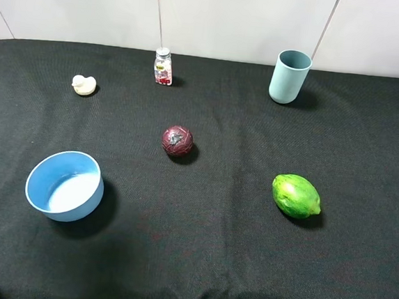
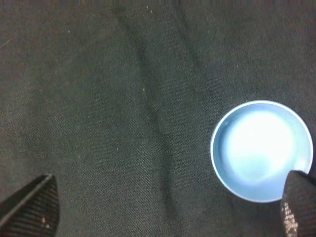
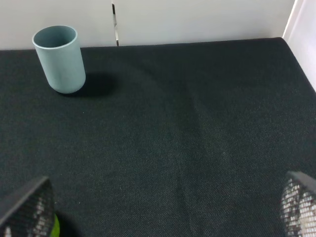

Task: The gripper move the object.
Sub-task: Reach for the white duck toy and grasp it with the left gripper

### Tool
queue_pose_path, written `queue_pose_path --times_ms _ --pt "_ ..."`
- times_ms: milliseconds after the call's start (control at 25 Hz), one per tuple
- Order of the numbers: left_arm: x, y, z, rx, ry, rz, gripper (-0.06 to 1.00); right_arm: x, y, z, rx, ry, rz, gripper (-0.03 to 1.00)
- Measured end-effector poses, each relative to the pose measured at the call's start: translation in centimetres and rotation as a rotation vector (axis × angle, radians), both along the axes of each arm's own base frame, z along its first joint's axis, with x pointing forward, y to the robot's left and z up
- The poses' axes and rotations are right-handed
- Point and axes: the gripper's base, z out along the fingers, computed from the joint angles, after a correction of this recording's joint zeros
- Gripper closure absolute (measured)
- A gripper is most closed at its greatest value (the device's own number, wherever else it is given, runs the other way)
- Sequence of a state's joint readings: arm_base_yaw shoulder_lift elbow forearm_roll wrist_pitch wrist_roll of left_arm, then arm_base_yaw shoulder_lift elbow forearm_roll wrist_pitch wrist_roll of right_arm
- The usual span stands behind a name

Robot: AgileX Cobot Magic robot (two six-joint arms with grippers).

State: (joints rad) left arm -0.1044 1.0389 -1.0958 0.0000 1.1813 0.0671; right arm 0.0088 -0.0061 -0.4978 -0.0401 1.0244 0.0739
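Exterior high view: the cream duck toy (image 1: 83, 85) sits untouched, well beyond the blue bowl (image 1: 75, 212). The left gripper (image 2: 164, 210) hangs spread wide and empty beside that bowl; the right gripper (image 3: 163, 210) is spread too. Approach begun: next, reach past the bowl and descend around the duck.

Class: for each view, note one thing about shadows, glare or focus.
Exterior high view: sharp, evenly lit; the dark red ball, blue bowl and green fruit throw shadows toward the view's right. Left wrist view: soft; glare whitens the bowl's inside; the left tool is blurred. Right wrist view: the cup is crisp, soft shadow beside it; the right tool is blurred.
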Motion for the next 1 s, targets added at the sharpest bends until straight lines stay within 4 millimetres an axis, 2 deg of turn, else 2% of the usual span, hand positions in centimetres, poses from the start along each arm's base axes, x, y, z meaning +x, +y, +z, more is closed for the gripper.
queue_pose_path --times_ms 200,560,760,1000 --pt "3.2 -0.3 -0.5 0.009 0.057 0.016 0.0 0.0 0.0 0.0 0.0 0.0 0.0 0.27" --pt "9.1 -0.7 -3.5 0.03 0.2 -0.002 -0.01 0.0 0.0 0.0 0.0 0.0 0.0 0.27" --pt "11.3 0.2 -5.1 0.015 0.259 -0.005 -0.03 0.0 0.0 0.0 0.0 0.0 0.0 0.27" --pt "12.9 0.9 -7.3 0.003 0.318 -0.006 -0.03 0.0 0.0 0.0 0.0 0.0 0.0 0.27"
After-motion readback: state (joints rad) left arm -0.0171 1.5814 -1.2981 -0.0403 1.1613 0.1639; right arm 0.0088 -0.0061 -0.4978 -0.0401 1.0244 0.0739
